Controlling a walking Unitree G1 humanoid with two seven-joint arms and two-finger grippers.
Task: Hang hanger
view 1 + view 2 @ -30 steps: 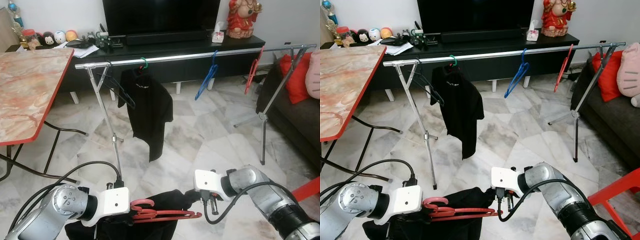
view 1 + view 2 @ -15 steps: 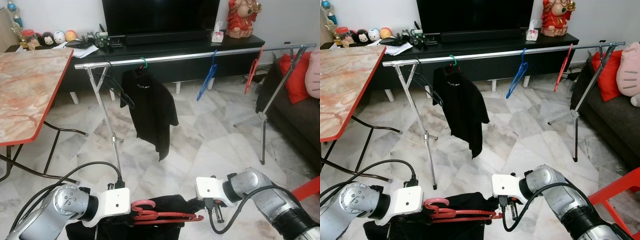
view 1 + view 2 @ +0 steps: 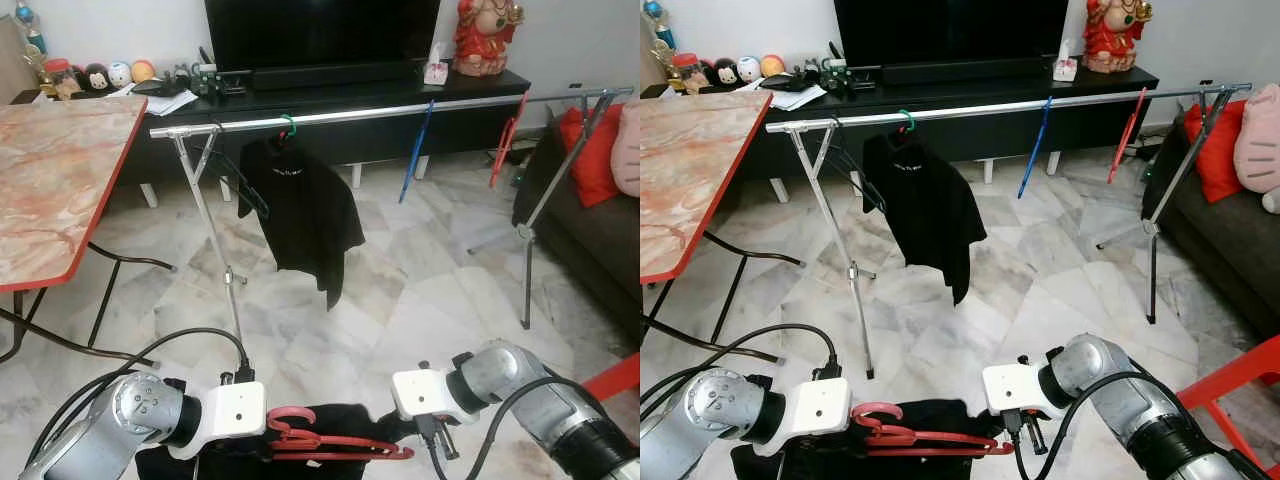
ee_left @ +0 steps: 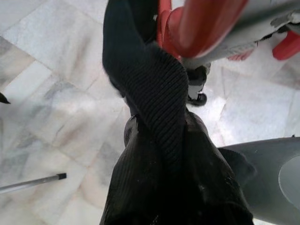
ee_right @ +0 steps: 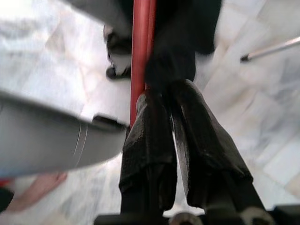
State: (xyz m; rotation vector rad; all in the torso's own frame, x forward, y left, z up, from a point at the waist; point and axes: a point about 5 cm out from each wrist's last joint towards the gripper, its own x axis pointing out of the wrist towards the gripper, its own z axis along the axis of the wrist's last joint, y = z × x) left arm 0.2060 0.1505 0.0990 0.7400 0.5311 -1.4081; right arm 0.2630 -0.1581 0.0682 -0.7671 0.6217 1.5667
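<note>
Right in front of you, your left gripper holds the red hanger low, and your right gripper holds the black shirt draped on it. Both sets of fingers are clamped on the shirt. The hanger is stiff and light; the cloth is soft and may slip. Hold near the hook. Farther off stands the rail.

A home living room: a large television on a long black TV cabinet, a dark sofa with red cushions, marble floor tiles, and a clothes rail carrying hangers.
</note>
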